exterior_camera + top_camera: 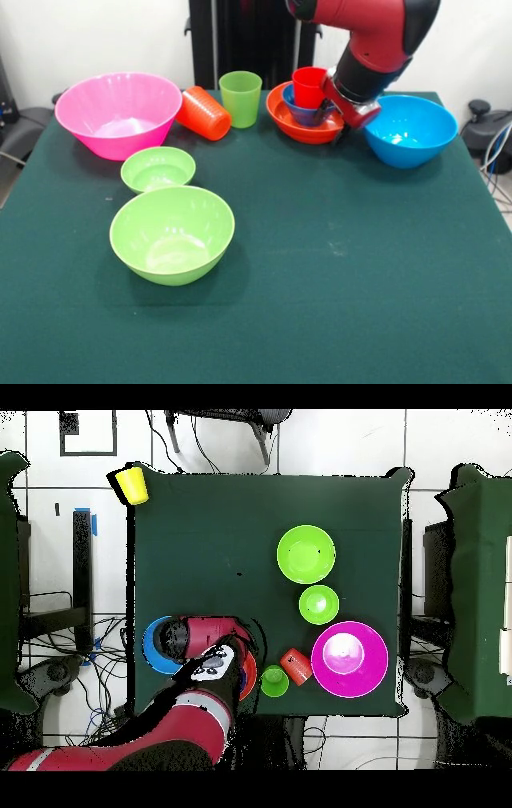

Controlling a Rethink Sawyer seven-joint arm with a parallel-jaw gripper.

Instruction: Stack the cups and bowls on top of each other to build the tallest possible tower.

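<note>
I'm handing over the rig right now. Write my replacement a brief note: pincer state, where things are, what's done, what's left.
Pincer: down beside the tower, hidden by the wrist; open or shut unclear.
Tower: orange bowl, small dark blue bowl inside, red cup on top.
Loose: blue bowl beside it; pink bowl, small green bowl, large green bowl; orange cup on its side; light green cup upright; yellow cup on the table's corner.
Left: stack all loose pieces.

White wall (96,36) behind — pale tiled floor (340,444) strewn with cables (105,654).
</note>
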